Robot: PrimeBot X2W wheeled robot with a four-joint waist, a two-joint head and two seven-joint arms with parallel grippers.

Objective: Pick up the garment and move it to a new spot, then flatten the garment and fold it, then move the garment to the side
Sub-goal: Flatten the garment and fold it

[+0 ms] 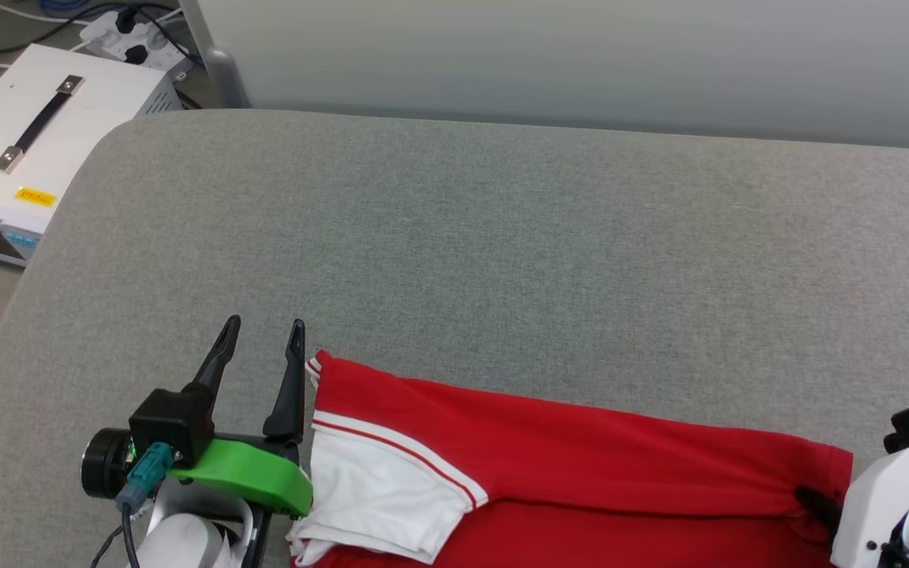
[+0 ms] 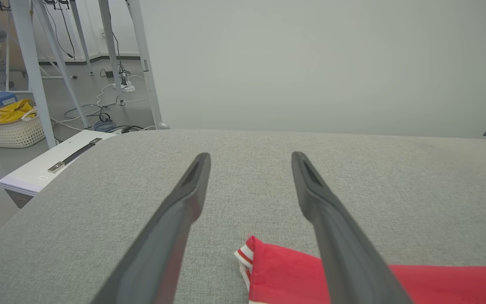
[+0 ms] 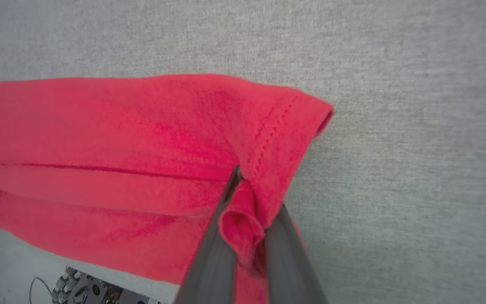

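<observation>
Red garment [image 1: 581,442] lies lengthwise left-to-right, right pincer [image 3: 249,198] clamped on its end, left pincer [image 1: 263,327] apart.

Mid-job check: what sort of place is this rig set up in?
Probably a robotics lab or test workshop, not a home: metal frame legs with loose cables and a power strip on the floor, a white equipment box beside the grey padded worktop.

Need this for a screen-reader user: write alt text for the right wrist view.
The right gripper has its two dark fingers pinched shut on a bunched fold of the red garment near its stitched corner. The garment lies across a grey cloth-covered surface.
</observation>
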